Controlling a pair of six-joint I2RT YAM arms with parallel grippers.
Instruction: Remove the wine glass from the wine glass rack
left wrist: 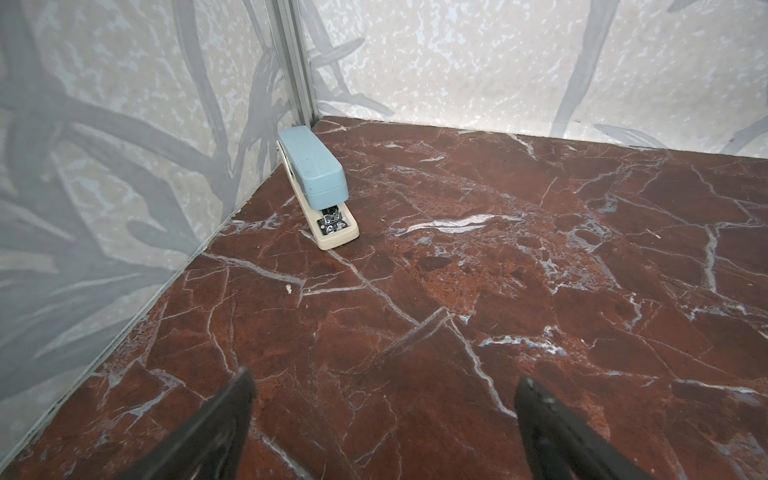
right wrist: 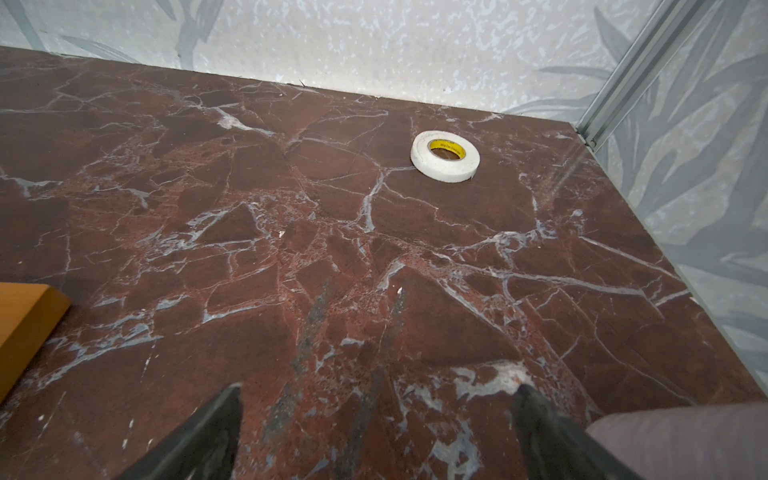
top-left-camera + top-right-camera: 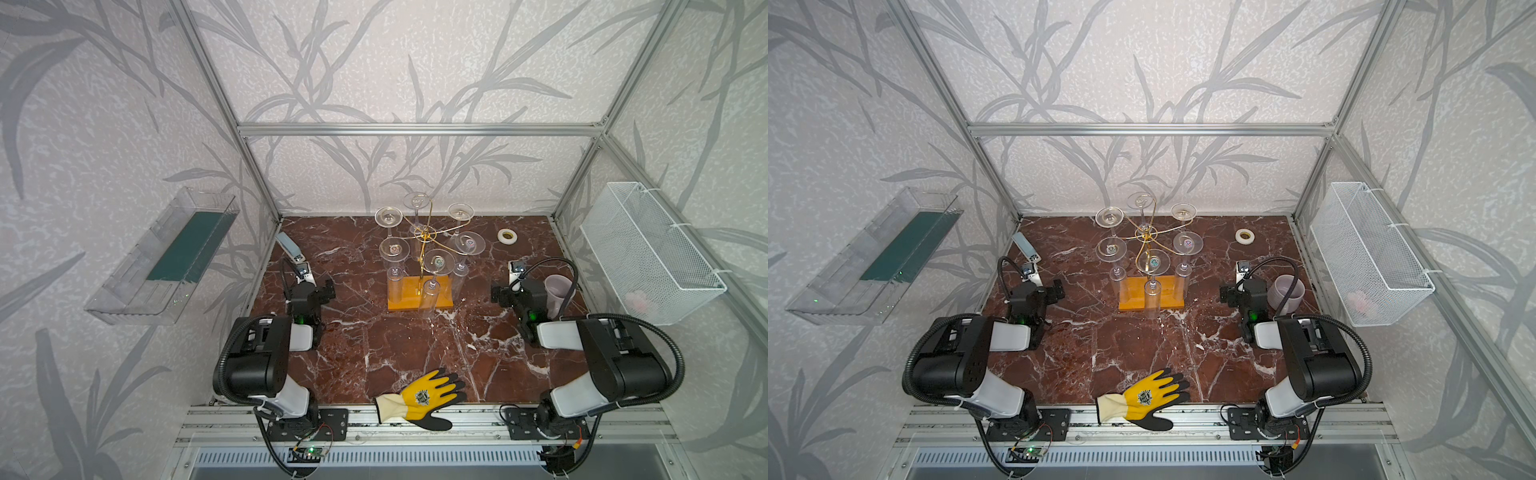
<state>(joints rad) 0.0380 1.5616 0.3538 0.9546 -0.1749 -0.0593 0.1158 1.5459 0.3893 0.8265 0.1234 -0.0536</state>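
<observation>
The wine glass rack is a gold wire stand on an orange wooden base, at mid-table toward the back in both top views. Several clear wine glasses hang upside down from its arms. The nearest wine glass hangs at the front over the base. My left gripper is open and empty, low over the marble left of the rack. My right gripper is open and empty on the rack's right. A corner of the rack's base shows in the right wrist view.
A blue stapler lies in the back left corner. A white tape roll lies at back right. A lavender cup stands beside the right wrist. A yellow glove lies on the front edge. A wire basket hangs on the right wall and a clear tray on the left wall.
</observation>
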